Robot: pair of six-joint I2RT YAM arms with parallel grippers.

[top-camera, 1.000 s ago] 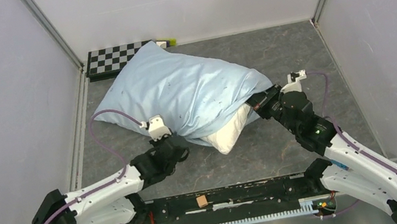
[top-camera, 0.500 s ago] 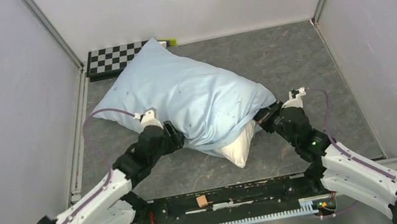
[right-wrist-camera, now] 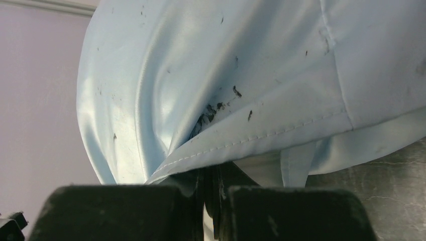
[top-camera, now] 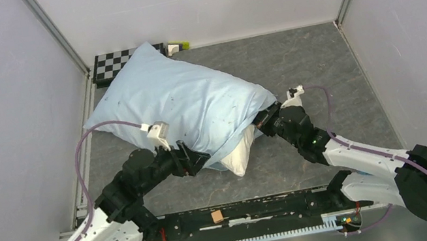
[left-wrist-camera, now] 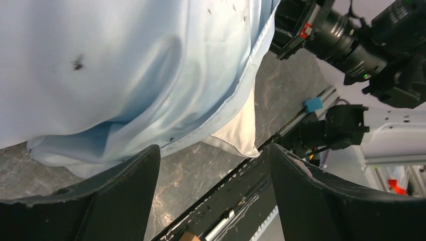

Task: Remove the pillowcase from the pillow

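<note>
The pale blue pillowcase (top-camera: 174,101) lies slantwise on the grey table and covers most of the pillow. One cream corner of the pillow (top-camera: 238,154) sticks out at its near end. My left gripper (top-camera: 197,161) is open just left of that corner, beside the pillowcase's near edge. In the left wrist view its fingers (left-wrist-camera: 125,201) hold nothing; only table shows between them, with the pillow corner (left-wrist-camera: 241,135) and pillowcase (left-wrist-camera: 125,65) beyond. My right gripper (top-camera: 260,123) is shut at the pillowcase's right-hand opening. In the right wrist view the stitched hem (right-wrist-camera: 261,138) runs into its jaws (right-wrist-camera: 211,191).
A checkerboard (top-camera: 111,63) and a small yellow-green object (top-camera: 179,46) lie at the back, partly under the pillow's far corner. White walls enclose the table. The arms' base rail (top-camera: 247,211) with a small brown block (top-camera: 217,216) runs along the near edge.
My left gripper has opened and let go of the pillowcase's near edge. Pillow and pillowcase have shifted left and back, and the right gripper moved left with them, still shut.
</note>
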